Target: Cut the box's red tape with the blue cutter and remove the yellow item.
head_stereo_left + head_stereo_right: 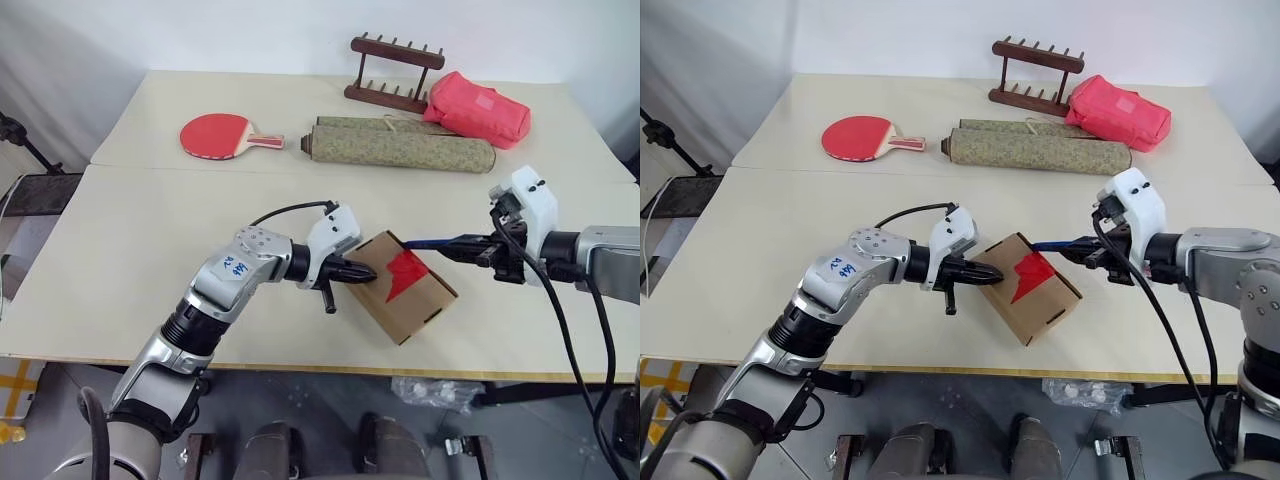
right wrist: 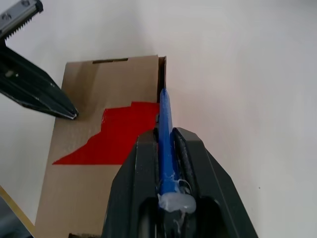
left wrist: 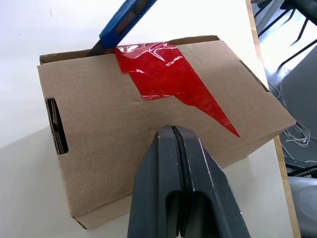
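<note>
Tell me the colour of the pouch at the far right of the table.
The pouch is pink-red, clearest in the left eye view.

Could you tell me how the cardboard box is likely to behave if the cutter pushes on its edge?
The cardboard box looks thin-walled and light, so it would probably slide. The shut left tool pressing on its lid likely steadies it. The blue cutter may dent the flap.
</note>
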